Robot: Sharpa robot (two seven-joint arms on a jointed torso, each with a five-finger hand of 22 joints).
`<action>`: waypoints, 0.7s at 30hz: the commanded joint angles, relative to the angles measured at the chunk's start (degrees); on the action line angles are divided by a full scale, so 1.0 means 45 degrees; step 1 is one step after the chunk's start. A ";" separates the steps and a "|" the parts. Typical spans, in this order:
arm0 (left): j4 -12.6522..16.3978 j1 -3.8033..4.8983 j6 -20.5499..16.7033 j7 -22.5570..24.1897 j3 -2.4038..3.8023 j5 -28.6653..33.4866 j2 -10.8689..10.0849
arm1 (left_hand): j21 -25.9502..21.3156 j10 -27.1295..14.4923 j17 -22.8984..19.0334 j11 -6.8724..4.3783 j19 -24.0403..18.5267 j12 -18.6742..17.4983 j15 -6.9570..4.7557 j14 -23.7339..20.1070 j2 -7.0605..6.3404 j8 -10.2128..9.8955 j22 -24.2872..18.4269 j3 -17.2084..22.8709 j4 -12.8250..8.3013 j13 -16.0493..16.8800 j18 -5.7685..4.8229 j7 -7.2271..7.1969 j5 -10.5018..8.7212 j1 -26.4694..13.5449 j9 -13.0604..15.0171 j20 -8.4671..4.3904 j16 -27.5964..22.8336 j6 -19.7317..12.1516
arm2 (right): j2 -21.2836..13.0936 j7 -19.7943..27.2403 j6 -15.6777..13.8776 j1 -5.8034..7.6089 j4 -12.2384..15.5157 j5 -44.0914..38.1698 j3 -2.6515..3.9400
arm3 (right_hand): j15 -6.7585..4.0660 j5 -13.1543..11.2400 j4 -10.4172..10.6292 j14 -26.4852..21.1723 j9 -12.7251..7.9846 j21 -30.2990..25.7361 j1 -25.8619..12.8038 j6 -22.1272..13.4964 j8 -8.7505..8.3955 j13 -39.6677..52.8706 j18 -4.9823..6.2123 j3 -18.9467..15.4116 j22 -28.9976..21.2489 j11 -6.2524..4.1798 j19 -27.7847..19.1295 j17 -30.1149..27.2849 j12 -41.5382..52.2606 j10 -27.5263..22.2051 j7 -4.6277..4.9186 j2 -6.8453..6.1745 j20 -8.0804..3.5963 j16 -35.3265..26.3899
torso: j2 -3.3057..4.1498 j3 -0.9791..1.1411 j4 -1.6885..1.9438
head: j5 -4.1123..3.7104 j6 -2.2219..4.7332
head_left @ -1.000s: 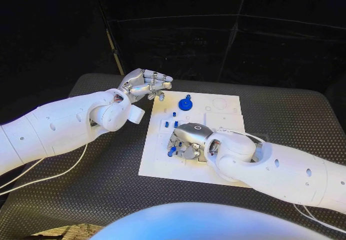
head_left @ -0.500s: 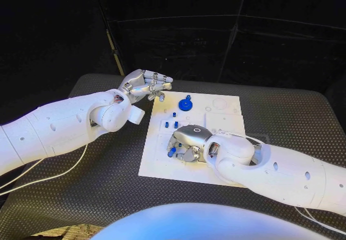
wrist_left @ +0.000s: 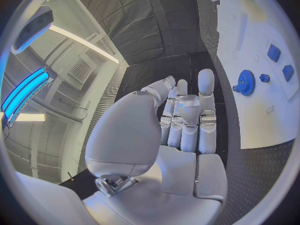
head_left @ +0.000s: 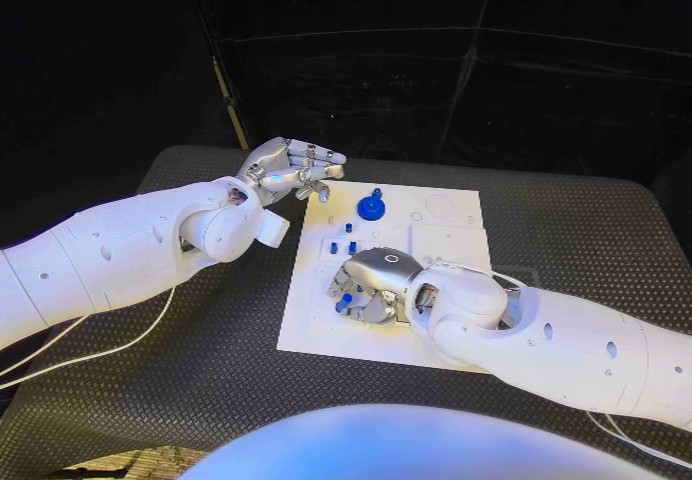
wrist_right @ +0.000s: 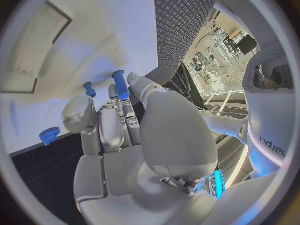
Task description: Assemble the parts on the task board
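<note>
A small shift is seen against the earlier frames: the right hand (head_left: 372,283) has been drawn slightly further toward the near-left part of the task board (head_left: 447,350), while the left hand (head_left: 290,169) has stayed where it was, off the board's far-left corner.

A slim blue peg (wrist_right: 120,84) is seen in the right wrist view, a short cylinder standing out from between the right hand's fingers (wrist_right: 111,122), which are curled around its lower end; it is held by that hand over the board. In the head view a bit of blue (head_left: 343,304) is glimpsed under the same hand, over the board's near-left area. Whether the peg touches the board cannot be told.

Beyond the hand, toward the board's far edge, a blue gear (head_left: 371,209) is seen flat on the white plate with a small knob above it. Between the gear and the right hand, a few small blue pieces (head_left: 348,246) are stood on the board, close to the hand in the head view.

The left hand is held above the bench (head_left: 216,330) with its fingers held out fairly straight and nothing between them; in the left wrist view (wrist_left: 178,130) its fingers lie together, the gear (wrist_left: 245,82) being off to one side.
</note>
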 commanded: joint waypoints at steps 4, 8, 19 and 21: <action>-0.0005 0.0017 0.0203 -0.0031 0.0010 0.0058 0.0026 | -0.0029 -0.0094 -0.0012 -0.0002 -0.0039 0.0067 0.0032 -0.0075 0.0096 -0.0032 -0.0013 -0.0069 -0.0025 0.0013 0.0243 0.0013 0.0040 -0.0059 -0.0021 0.0064 -0.0056 -0.0060 | -0.0007 0.0531 -0.0894 0.0014 0.0089 0.0141 -0.0001 | -0.0089 0.0099 -0.0113 0.0304 0.0029 0.0065 -0.0010 -0.0175 0.0001 0.0093 -0.0125 -0.0042 0.0187 -0.0245 0.0120 0.0076 0.0457 0.0559 -0.0006 0.0183 -0.0050 0.0034 | -0.0011 0.0001 0.0013 | -0.0005 -0.0023; -0.0014 0.0017 0.0233 -0.0049 0.0009 0.0058 0.0028 | -0.0040 -0.0114 -0.0039 -0.0002 -0.0040 0.0081 0.0033 -0.0088 0.0100 -0.0033 -0.0022 -0.0081 -0.0024 0.0020 0.0244 0.0013 0.0041 -0.0064 -0.0022 0.0066 -0.0074 -0.0070 | -0.0052 0.0309 -0.0905 0.0012 0.0100 0.0006 -0.0001 | -0.0100 0.0090 -0.0085 0.0305 0.0008 0.0046 -0.0212 -0.0435 -0.0032 0.0054 -0.0126 -0.0230 0.0145 -0.0237 0.0105 0.0091 0.0458 0.0427 -0.0118 0.0046 -0.0089 0.0042 | -0.0016 0.0001 0.0000 | 0.0011 -0.0021; -0.0025 0.0017 0.0295 -0.0106 0.0007 0.0058 0.0020 | -0.0040 -0.0114 -0.0039 -0.0002 -0.0040 0.0081 0.0033 -0.0088 0.0100 -0.0033 -0.0022 -0.0081 -0.0024 0.0020 0.0244 0.0013 0.0041 -0.0064 -0.0022 0.0066 -0.0074 -0.0070 | -0.0164 -0.0059 -0.0498 0.0011 0.0124 -0.0279 -0.0001 | -0.0034 0.0107 -0.0200 0.0297 0.0029 -0.0047 -0.0290 -0.0943 -0.0001 0.0059 -0.0103 -0.0804 -0.0005 -0.0155 0.0021 0.0083 0.0597 -0.0048 -0.0279 0.0016 -0.0025 0.0038 | -0.0009 0.0004 0.0001 | 0.0013 -0.0031; -0.0026 0.0017 0.0304 -0.0112 0.0006 0.0058 0.0022 | -0.0040 -0.0114 -0.0039 -0.0002 -0.0040 0.0081 0.0033 -0.0088 0.0100 -0.0033 -0.0022 -0.0081 -0.0024 0.0020 0.0244 0.0013 0.0041 -0.0064 -0.0022 0.0066 -0.0074 -0.0070 | -0.0171 -0.0066 -0.0494 0.0011 0.0127 -0.0287 -0.0001 | -0.0034 0.0107 -0.0210 0.0293 0.0029 -0.0054 -0.0295 -0.0956 -0.0002 0.0058 -0.0100 -0.0847 -0.0019 -0.0153 0.0016 0.0064 0.0608 -0.0066 -0.0285 -0.0003 -0.0026 0.0029 | -0.0011 0.0004 -0.0001 | 0.0011 -0.0029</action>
